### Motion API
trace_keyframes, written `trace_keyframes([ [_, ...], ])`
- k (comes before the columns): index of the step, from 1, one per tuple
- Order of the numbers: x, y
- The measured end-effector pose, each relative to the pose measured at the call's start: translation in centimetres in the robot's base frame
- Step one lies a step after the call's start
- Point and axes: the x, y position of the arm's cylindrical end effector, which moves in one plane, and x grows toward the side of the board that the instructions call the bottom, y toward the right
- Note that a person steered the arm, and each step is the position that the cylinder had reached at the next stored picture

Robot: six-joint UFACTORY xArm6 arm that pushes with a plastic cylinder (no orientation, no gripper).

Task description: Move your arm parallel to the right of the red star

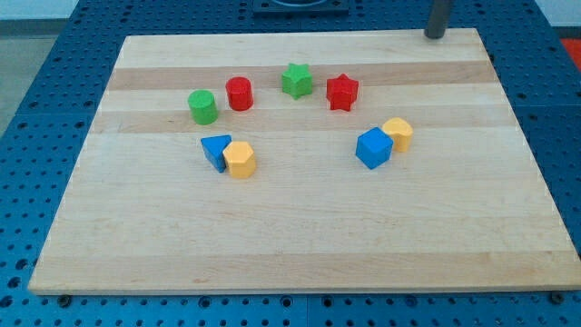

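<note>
A pale wooden counter point(300, 245) fills the view, set on a blue perforated surface point(36, 91). The arm's dark rod enters at the view's top right; its tip point(435, 36) rests at the counter's far edge. This tool is a plain rod with nothing to open or close, and it touches no block.

The red star point(342, 92) lies well down and to the view's left of the tip, just beside a green star point(296, 80). Farther left sit a red cylinder point(239, 94) and a green cylinder point(202, 106). Lower down, a blue triangle point(215, 150) touches a yellow block point(241, 159), and a blue cube point(373, 148) touches another yellow block point(398, 133).
</note>
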Motion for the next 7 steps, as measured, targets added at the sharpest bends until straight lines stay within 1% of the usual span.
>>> trace_keyframes([
  [1,0.1,-0.3],
  [2,0.3,-4.3],
  [3,0.6,-9.8],
  [4,1.3,-2.2],
  [5,2.5,2.8],
  [6,13.9,0.1],
  [7,18.7,0.6],
])
